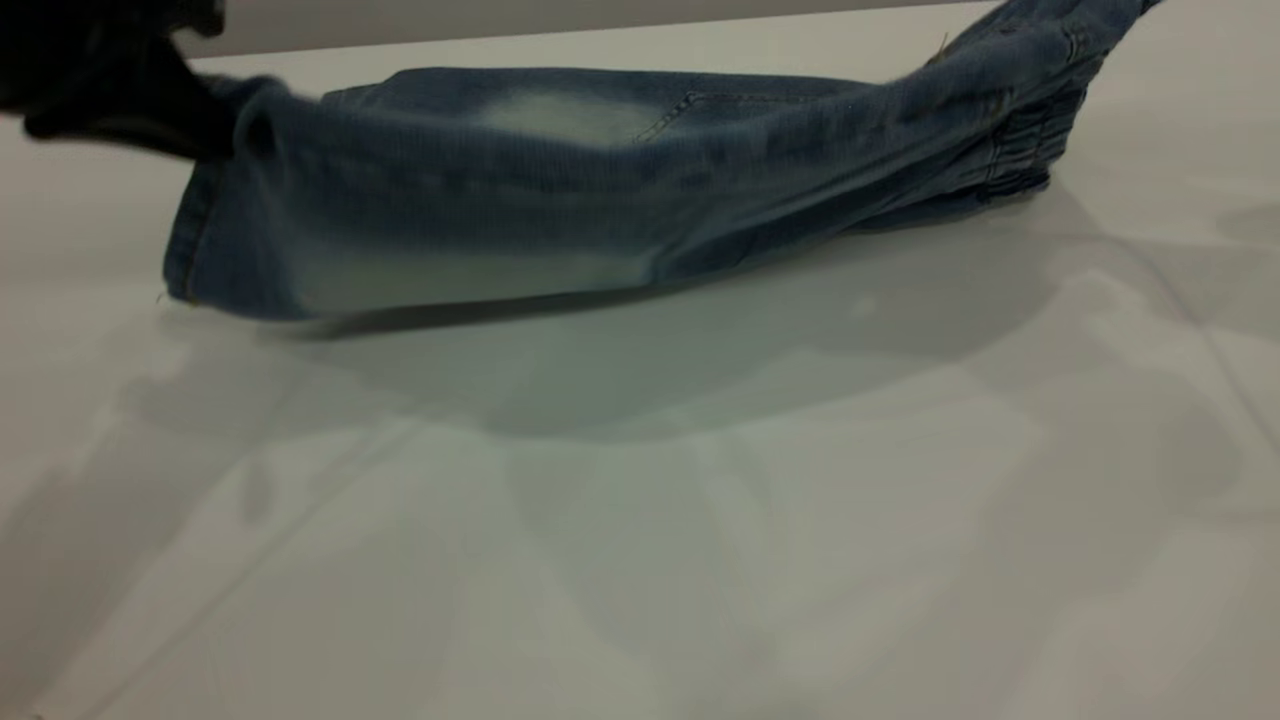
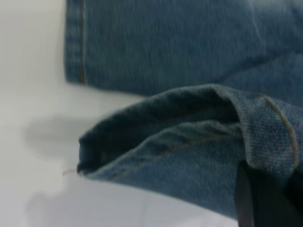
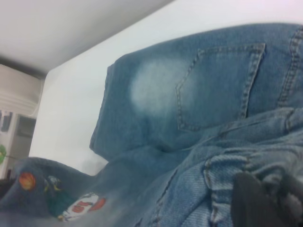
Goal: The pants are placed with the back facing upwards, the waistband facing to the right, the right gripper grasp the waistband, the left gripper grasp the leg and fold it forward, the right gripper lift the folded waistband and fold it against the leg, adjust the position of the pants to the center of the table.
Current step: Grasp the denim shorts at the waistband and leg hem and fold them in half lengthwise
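The blue denim pants (image 1: 560, 190) hang stretched between both arms above the white table (image 1: 640, 560), lower edge near the surface. My left gripper (image 1: 150, 115) is at the far left, shut on the leg (image 1: 250, 210) at its hem. In the left wrist view the hem fold (image 2: 189, 137) runs into my left gripper (image 2: 272, 189). The waistband (image 1: 1030, 140) rises toward the top right corner, where the right gripper is out of the exterior view. In the right wrist view my right gripper (image 3: 274, 196) is shut on the gathered waistband (image 3: 222, 175); the back pocket (image 3: 222, 90) and cartoon print (image 3: 80, 205) show.
The table's far edge (image 1: 600, 30) runs just behind the pants. A broad shadow (image 1: 700, 340) lies under the cloth, with bare white surface in front. Past the table's edge, the right wrist view shows room clutter (image 3: 14, 127).
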Robot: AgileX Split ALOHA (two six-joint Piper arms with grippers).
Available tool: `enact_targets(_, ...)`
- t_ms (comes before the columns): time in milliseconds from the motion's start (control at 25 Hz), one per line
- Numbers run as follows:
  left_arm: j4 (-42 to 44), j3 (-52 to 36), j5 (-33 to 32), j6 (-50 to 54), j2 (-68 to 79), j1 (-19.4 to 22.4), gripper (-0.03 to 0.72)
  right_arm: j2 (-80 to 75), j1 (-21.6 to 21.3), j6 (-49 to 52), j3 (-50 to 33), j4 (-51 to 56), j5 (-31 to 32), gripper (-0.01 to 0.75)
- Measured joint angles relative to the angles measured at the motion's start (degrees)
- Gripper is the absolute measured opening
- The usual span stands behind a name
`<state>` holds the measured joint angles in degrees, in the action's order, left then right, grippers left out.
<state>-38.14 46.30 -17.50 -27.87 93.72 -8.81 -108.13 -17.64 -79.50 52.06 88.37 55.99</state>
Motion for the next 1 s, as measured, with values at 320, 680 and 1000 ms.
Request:
enact_targets(320,0.43,11.01,-3.06,-1.72,5.36,0.00,0.057,-2.44,2.12,0.00,2.71,0.01,-3.81,0.028)
enact_targets(680,0.57,15.29,1.13,-5.03,9.54,0.05,0.057,-11.33,4.60,-0.15,8.65,-0.24,-3.03,0.028)
enact_targets(1000,0.57,21.18,1.76,-7.66,15.80,0.05,0.057,-15.72,4.60,-0.20,13.84,-0.33,-3.26,0.028)
